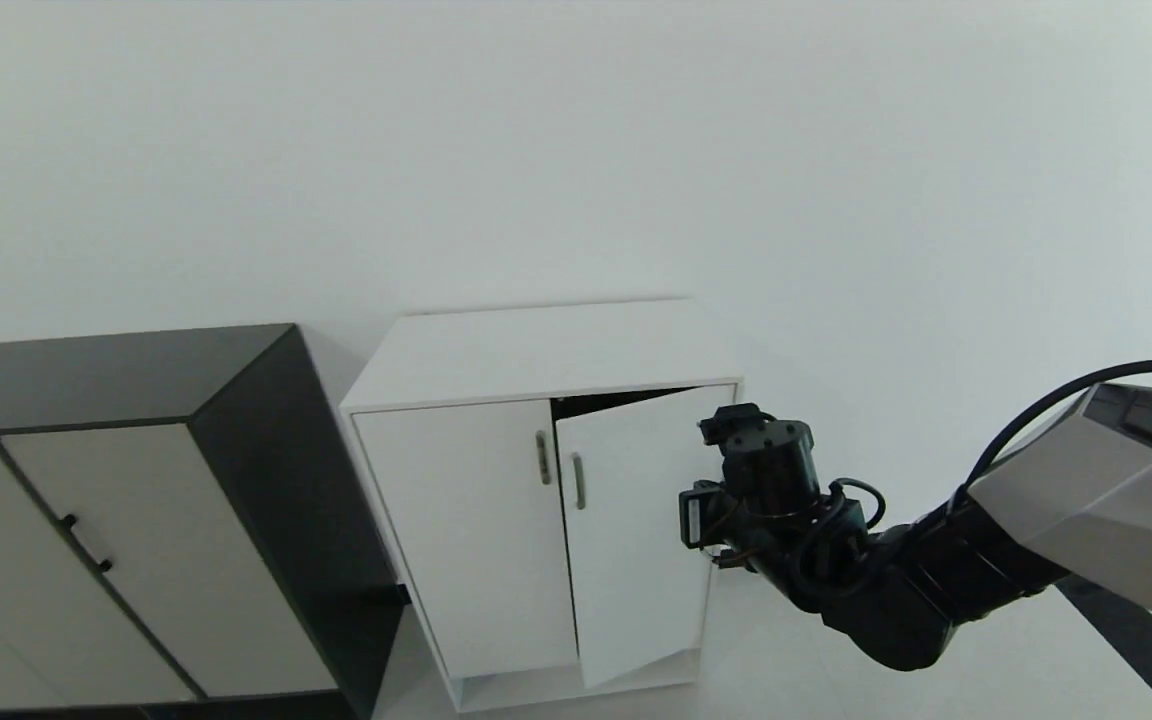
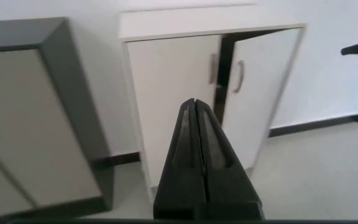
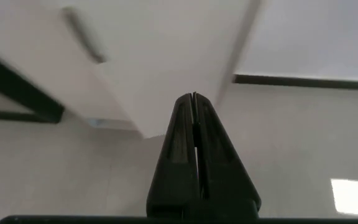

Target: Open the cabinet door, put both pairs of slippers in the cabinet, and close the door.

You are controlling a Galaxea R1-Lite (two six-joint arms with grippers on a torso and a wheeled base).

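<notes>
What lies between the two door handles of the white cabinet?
Only the dark gap beside the ajar right door, seen most plainly in the left wrist view.

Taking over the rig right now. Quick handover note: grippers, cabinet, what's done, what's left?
Left gripper: fingers shut, empty, facing the white cabinet from farther back.
Right gripper: fingers shut, empty, close in front of the right door.
Right door is ajar, with a dark gap along its top; left door is shut.
Done: door cracked open.
Left: swing it wide, load both pairs of slippers, close the door.
</notes>
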